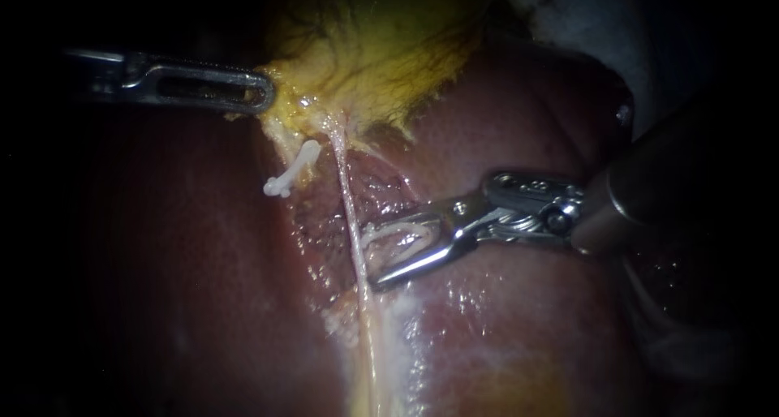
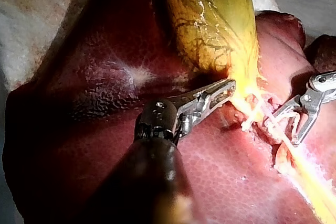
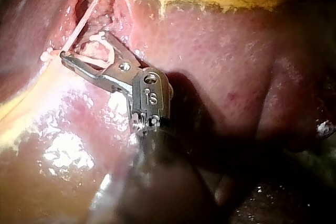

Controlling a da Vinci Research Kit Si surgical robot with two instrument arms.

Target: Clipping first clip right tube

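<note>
hand of the right instrument [image 1: 370, 259] stands wide, with a white clip [image 1: 398, 224] seated between its two sides and touched by both. right tube [image 1: 347, 190] runs just ahead of its tips, at the clip's open mouth; liver [image 1: 503, 328] lies under it.

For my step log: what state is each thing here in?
Left instrument: jaws shut on the gallbladder.
Right instrument: jaws wide apart, holding an open clip.
Right tube: at the jaws' mouth, unclipped.
Second clip: closed, left of that tube.
</note>
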